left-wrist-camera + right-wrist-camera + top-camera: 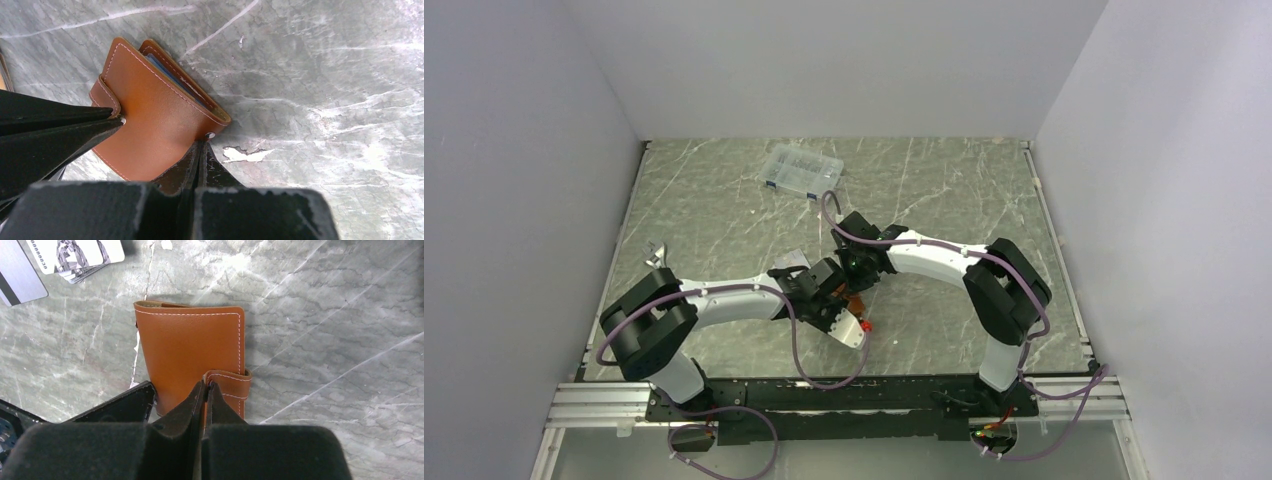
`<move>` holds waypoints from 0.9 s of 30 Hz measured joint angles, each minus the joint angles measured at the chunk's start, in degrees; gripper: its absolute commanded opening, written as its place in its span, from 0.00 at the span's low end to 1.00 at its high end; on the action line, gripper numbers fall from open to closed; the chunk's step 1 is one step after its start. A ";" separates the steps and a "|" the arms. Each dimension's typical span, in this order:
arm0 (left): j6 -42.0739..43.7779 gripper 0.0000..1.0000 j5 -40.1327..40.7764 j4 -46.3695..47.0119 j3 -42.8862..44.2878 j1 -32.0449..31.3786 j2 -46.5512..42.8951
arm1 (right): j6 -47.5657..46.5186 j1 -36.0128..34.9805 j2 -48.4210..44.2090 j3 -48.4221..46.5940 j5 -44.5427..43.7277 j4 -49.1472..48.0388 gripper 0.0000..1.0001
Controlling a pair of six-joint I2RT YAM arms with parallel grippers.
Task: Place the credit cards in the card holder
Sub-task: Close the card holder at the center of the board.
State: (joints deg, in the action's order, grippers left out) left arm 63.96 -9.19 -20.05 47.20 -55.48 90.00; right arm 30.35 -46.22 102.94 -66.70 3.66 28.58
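1. The card holder point(190, 345) is lying flat on the marble-patterned table point(325, 340), folded closed with its brown cover facing up, right where the two arms are meeting.
2. Its strap point(231, 382) is wrapping round one edge of the holder. The right gripper point(205, 386) is clenched there, jaws closed on the strap's end, pinching it between the tips. My read is that it is pulling that flap open.
3. On the holder's other side from the strap, the left gripper point(201, 147) is clenched too. Its tips are resting at the cover's edge, just beside a small metal stud point(210, 135). That looks like a pin-down, keeping the light holder from sliding while the strap gets worked.
4. Something bluish is peeking out between the holder's leaves in the left wrist view, and I cannot tell whether it is a sleeve or a card.
5. The credit cards point(80, 257) are lying outside the holder, fanned in a small stack near one of its corners and apart from it. A silver-grey card point(17, 277) with a dark stripe is lying just beside that stack.
6. The clear compartment box point(801, 170) is sitting well beyond the holder toward the far wall and is playing no part.
7. Judging by this, the holder needs opening before any card goes in.
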 measured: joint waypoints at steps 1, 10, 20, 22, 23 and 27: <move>0.22 0.03 0.00 -0.35 0.24 0.00 0.17 | -0.28 0.00 0.02 -0.02 0.17 0.02 0.00; 1.40 0.04 -0.04 -0.66 0.28 -0.02 0.04 | -1.44 0.20 1.18 -0.98 1.53 0.50 0.00; 1.84 0.02 -0.13 0.42 -0.92 0.00 -0.79 | -3.17 0.17 3.65 -4.20 2.23 3.15 0.00; 2.01 0.02 -0.13 0.59 -1.11 -0.02 -0.94 | -3.41 0.04 4.00 -4.66 2.19 3.52 0.00; 2.08 0.02 -0.13 0.66 -1.16 -0.02 -0.94 | -3.58 -0.02 4.20 -4.85 2.12 3.67 0.00; 2.47 0.02 -0.15 0.72 -1.31 0.00 -1.03 | -4.31 -0.55 5.42 -6.27 0.83 4.33 0.00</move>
State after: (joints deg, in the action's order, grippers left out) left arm 66.43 -9.34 -19.33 45.89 -55.48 88.97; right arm 26.04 -46.76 108.36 -72.97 4.49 32.91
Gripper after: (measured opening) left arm 0.027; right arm 0.018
